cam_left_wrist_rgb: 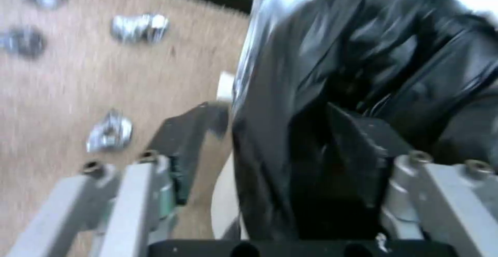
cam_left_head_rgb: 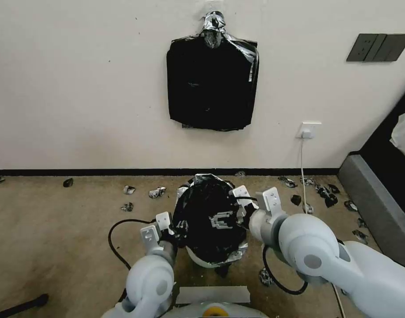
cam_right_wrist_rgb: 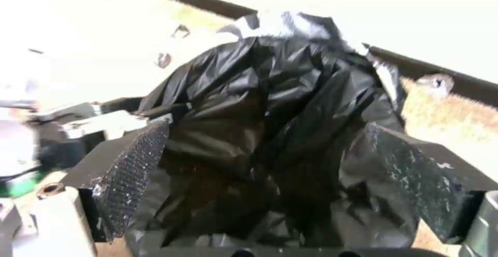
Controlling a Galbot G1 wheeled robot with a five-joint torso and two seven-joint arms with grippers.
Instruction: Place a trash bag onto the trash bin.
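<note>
The trash bin [cam_left_head_rgb: 197, 257] stands on the floor right in front of me, a sliver of its cream wall showing low down. The crinkled black trash bag [cam_left_head_rgb: 209, 218] is draped over its mouth and hangs into it. My left gripper [cam_left_head_rgb: 173, 228] is at the bin's left rim; in the left wrist view its fingers [cam_left_wrist_rgb: 192, 132] stand apart, straddling the bag's edge [cam_left_wrist_rgb: 290, 93] and the cream wall [cam_left_wrist_rgb: 225, 200]. My right gripper [cam_left_head_rgb: 240, 204] is above the bin's mouth, open, with no bag film between its pads.
A flat bundle of black bags [cam_left_head_rgb: 211, 84] hangs on the wall above. Small foil-black scraps [cam_left_head_rgb: 156, 192] litter the carpet along the skirting. A black cable [cam_left_head_rgb: 116, 245] loops at my left arm. A wall socket [cam_left_head_rgb: 308, 130] and grey furniture [cam_left_head_rgb: 379, 207] are at the right.
</note>
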